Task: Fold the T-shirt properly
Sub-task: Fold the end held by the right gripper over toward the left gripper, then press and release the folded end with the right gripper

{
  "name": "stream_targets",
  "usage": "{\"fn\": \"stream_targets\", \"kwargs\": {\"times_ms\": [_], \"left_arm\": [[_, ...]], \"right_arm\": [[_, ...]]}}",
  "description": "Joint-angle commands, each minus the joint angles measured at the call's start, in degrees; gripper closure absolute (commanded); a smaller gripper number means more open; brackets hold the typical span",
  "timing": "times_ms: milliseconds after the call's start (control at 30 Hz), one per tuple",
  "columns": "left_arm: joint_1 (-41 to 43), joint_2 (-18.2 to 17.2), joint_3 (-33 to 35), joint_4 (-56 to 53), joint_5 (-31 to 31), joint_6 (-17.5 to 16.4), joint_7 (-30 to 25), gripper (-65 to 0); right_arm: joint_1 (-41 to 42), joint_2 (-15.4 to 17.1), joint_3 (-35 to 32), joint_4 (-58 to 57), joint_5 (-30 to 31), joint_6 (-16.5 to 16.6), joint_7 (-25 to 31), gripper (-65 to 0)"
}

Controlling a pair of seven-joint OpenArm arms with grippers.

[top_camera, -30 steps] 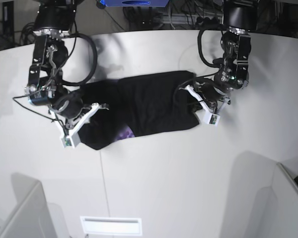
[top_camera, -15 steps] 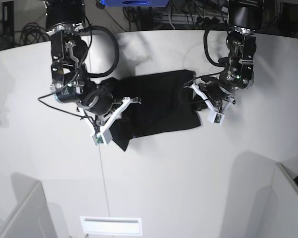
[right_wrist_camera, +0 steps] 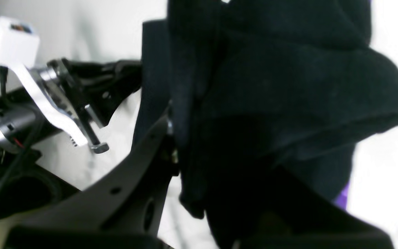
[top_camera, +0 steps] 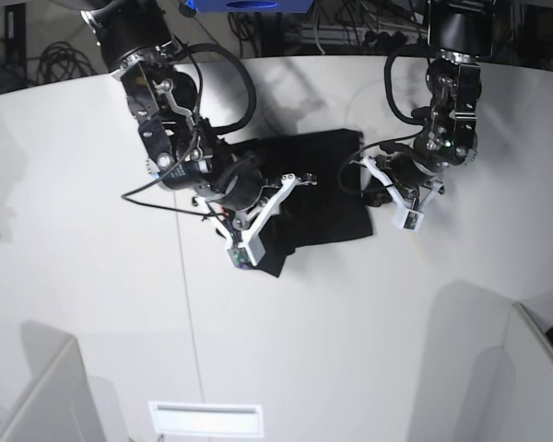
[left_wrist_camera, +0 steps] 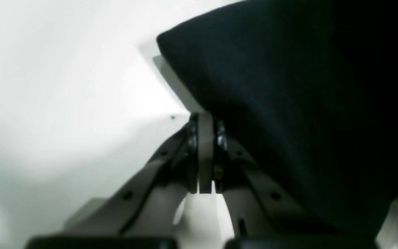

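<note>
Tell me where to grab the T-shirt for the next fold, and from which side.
Probably the free bottom corner of the T-shirt near the left gripper, coming in from the table side nearest the camera. That edge lies flat and open in the base view, while the opposite end is bunched up in the right gripper.

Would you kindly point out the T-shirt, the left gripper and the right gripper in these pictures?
T-shirt [top_camera: 323, 184]: base view, flat black middle panel.
left gripper [left_wrist_camera: 202, 117]: left wrist view, tips of the closed jaws at the cloth edge.
right gripper [right_wrist_camera: 171, 138]: right wrist view, jaw tip buried in cloth.
</note>
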Motion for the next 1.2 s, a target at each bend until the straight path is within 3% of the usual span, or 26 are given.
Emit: {"fn": "stream_targets", "kwargs": {"times_ms": [0,267,600,933,967,1033,1167], "left_arm": [[0.3,-0.6,-0.1,0.0,1.8,0.9,2.7,0.0],[3.6,-0.4,-5.0,4.2,1.8,0.9,2.7,0.0],[9.7,-0.6,-16.5,7.8,1.5,0.6,2.7,0.0],[11.7,-0.7,-20.5,7.6,1.5,0.6,2.7,0.0],[11.7,-0.7,-20.5,7.6,1.5,0.6,2.7,0.0],[11.7,-1.6,-20.3,7.5,1.5,0.6,2.7,0.0],[11.7,-1.9,-20.4,7.3,1.5,0.6,2.7,0.0]], "right_arm": [[1.3,-0.9,-0.5,0.4,0.6,-0.3,1.7,0.0],[3.2,-5.7,-1.4,-7.7,0.5,0.1,3.5,0.0],[5.1,-6.0,-3.3,-17.1,0.6,0.0,10.8,0.0],[5.1,-7.9,-3.3,-17.5,0.8,0.1,11.0,0.0],[5.1,-8.0,-3.3,-17.5,0.8,0.1,10.8,-1.7],[5.0,-8.3,-3.3,-17.4,0.8,0.1,9.3,-13.7],[5.0,-8.3,-3.3,-16.7,0.8,0.1,7.2,-27.6]]}}
